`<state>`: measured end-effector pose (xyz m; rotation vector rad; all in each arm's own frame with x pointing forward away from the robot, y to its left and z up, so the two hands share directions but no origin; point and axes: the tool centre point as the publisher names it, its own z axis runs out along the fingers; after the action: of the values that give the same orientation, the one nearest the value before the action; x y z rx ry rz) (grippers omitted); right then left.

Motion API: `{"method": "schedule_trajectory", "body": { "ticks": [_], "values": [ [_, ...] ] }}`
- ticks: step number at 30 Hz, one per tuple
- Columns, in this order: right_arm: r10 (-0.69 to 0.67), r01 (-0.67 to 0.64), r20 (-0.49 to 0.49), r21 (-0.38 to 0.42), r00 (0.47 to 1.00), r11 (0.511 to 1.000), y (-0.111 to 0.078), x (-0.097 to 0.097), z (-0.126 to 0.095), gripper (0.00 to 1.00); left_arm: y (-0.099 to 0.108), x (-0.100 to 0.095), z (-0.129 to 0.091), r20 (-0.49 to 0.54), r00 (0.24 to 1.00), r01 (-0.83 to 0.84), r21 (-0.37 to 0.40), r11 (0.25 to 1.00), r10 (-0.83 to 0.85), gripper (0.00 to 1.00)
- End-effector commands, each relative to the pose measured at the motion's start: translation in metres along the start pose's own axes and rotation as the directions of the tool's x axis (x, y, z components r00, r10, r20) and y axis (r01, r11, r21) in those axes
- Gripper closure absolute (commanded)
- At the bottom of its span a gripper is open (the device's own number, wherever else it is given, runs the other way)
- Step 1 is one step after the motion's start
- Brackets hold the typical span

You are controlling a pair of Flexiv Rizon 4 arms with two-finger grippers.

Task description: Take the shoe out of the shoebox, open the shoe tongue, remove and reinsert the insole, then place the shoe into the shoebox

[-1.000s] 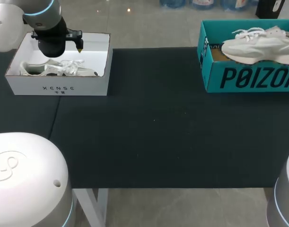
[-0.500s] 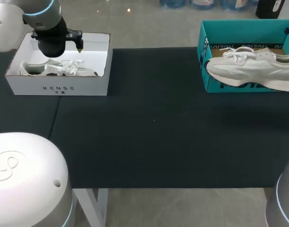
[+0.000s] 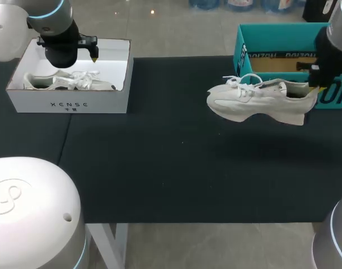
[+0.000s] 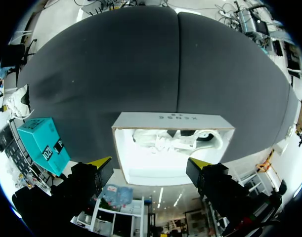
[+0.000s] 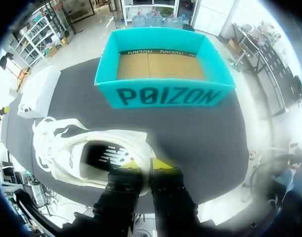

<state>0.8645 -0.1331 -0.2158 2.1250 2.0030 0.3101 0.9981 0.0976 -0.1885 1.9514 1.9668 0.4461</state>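
Note:
A pale white sneaker (image 3: 254, 100) hangs over the black mat (image 3: 176, 157), toe pointing left, just in front of the teal shoebox (image 3: 277, 39). My right gripper (image 3: 313, 89) is shut on its heel collar. In the right wrist view the sneaker (image 5: 81, 148) shows its dark insole, with the right gripper (image 5: 145, 165) pinching the heel edge and the teal shoebox (image 5: 165, 94) lying empty ahead. My left gripper (image 3: 94, 56) hovers open over a white box (image 3: 70, 103) at the far left. That white box (image 4: 170, 118) holds another white shoe (image 4: 175, 140) ahead of the left gripper (image 4: 150, 163).
The black mat covers the table between the two boxes. The mat's front edge runs along the near side, with my arms' white bases at both near corners.
My right arm has lifted the sneaker out of the teal shoebox and carried it left and toward the front, over the mat. The left arm has not moved.

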Motion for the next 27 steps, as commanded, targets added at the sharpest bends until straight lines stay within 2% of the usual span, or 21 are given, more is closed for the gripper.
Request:
{"method": "schedule_trajectory", "body": {
  "ticks": [1,18,24,27],
  "values": [
    [0.001,-0.003,-0.006,-0.326,1.0,0.945,-0.005,-0.002,-0.001,1.0,0.0,0.0,0.0,0.0,1.0,-0.001,-0.001,1.0,0.001,0.0],
    [0.001,-0.003,-0.006,-0.326,1.0,0.945,-0.005,-0.002,-0.001,1.0,0.0,0.0,0.0,0.0,1.0,-0.001,-0.001,1.0,0.001,0.0],
    [-0.004,0.003,-0.001,-0.3,1.0,0.954,-0.022,0.005,0.016,1.0,0.0,0.0,0.0,0.0,1.0,-0.001,-0.001,1.0,0.001,0.0],
    [-0.012,0.011,-0.004,-0.288,1.0,0.958,-0.03,0.016,0.024,1.0,0.0,0.0,0.0,0.0,1.0,-0.001,-0.001,1.0,0.001,0.0]
  ]
}}
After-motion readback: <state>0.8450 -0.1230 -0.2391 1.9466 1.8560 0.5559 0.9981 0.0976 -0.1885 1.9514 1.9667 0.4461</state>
